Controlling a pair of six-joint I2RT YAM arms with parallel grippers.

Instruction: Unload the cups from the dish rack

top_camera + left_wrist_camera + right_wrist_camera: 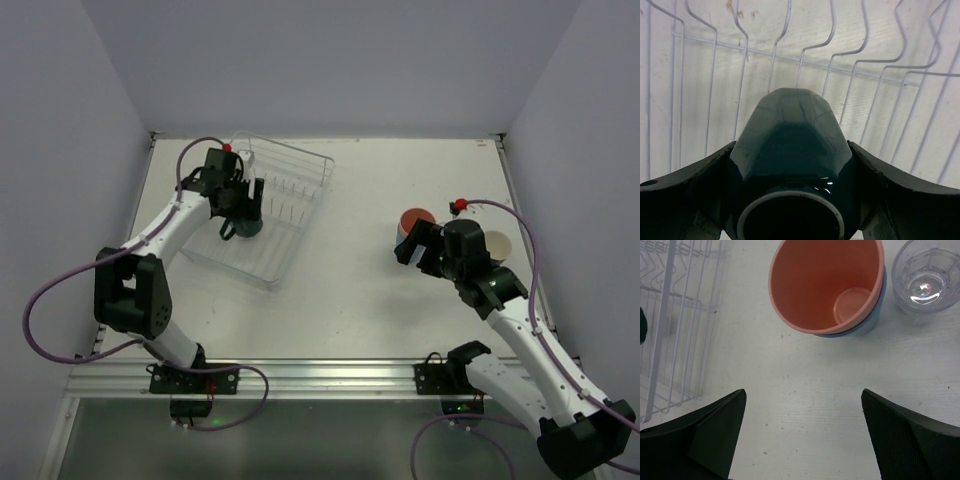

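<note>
The dish rack (pixel 290 205) lies at the back left of the table, and its thin wires (pixel 800 60) fill the left wrist view. My left gripper (pixel 245 212) is inside the rack, shut on a dark teal mug (pixel 790 130) held between both fingers (pixel 700 175). On the table to the right, a salmon-pink tumbler (pixel 825 280) stands nested in a light-blue tumbler (pixel 871 322); the pair also shows in the top view (pixel 415 218). A small clear glass (pixel 926 274) stands beside them. My right gripper (pixel 804 395) is open and empty just short of them (pixel 408 246). No black mug shows.
The rack's edge (pixel 665 325) shows at the left of the right wrist view. A pale round cup-like thing (pixel 497 243) sits behind my right arm. Walls close in the table on the left, back and right.
</note>
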